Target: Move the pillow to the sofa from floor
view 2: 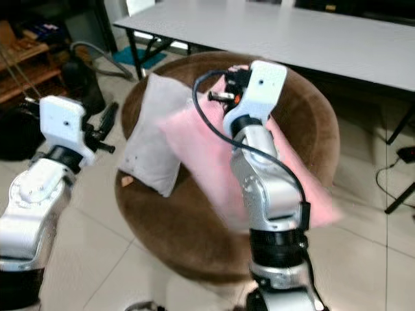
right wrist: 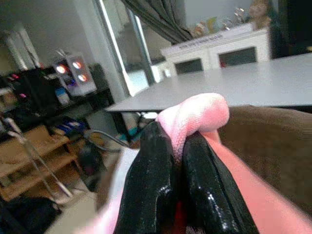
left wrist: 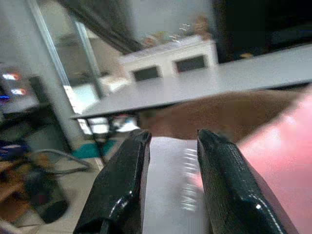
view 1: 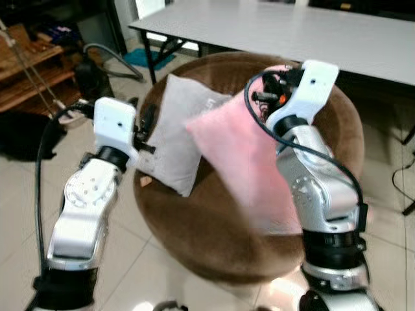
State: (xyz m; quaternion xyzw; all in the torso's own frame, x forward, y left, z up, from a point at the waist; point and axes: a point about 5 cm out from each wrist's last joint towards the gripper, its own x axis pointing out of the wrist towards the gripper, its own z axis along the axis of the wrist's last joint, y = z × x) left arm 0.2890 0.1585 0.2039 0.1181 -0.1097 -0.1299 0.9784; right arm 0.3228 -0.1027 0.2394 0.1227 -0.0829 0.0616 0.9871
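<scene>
My left gripper [left wrist: 168,185] sits on the near left side of the scene with its two black fingers apart and nothing between them; it points toward the grey pillow [view 1: 175,133], which leans upright on the left part of the round brown sofa [view 1: 214,240]; past that, at the far side, runs a long grey table [view 1: 311,32], and far left there is a wooden shelf [view 1: 32,71] with a dark vacuum hose [view 1: 117,58] on the tiled floor [view 1: 149,272].

Moving right, the pink pillow [view 1: 243,155] hangs over the sofa's seat, just beside the grey one and overlapping its right edge; it looks blurred, so I judge it is swinging; whether its lower end rests on the seat I cannot tell.

My right gripper [right wrist: 178,175] is raised at the far right of the seat, fingers clamped on a bunched corner of the pink pillow; the fabric bulges out above the fingertips.

I judge the pillow light and very soft; it droops from the pinch and will flop and sway rather than keep its shape; the cover seems grippy enough, but a corner hold gathers mostly cloth, so it may creep out; a deeper bite across the corner seam is where I would hold.
</scene>
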